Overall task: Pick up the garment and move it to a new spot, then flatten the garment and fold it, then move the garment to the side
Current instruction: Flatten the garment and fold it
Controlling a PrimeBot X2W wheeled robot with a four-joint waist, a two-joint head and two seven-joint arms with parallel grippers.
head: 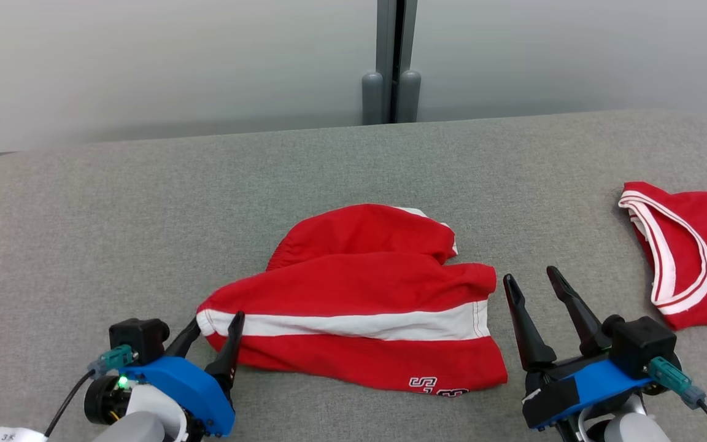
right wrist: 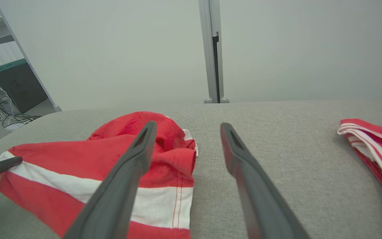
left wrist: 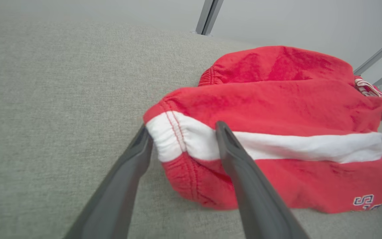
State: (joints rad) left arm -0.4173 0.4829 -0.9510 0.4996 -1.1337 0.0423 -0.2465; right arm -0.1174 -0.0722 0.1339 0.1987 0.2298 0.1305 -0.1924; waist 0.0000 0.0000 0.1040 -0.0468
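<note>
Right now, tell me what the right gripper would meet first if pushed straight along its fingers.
Probably nothing but bare grey surface: the open right gripper aims just past the right edge of the red shorts. It might brush that edge; depth is unclear.

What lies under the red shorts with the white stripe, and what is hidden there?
The red shorts rest crumpled on the grey table, which shows all around them. Their lower layers and the table patch beneath are covered, so whether anything lies under them cannot be told.
</note>
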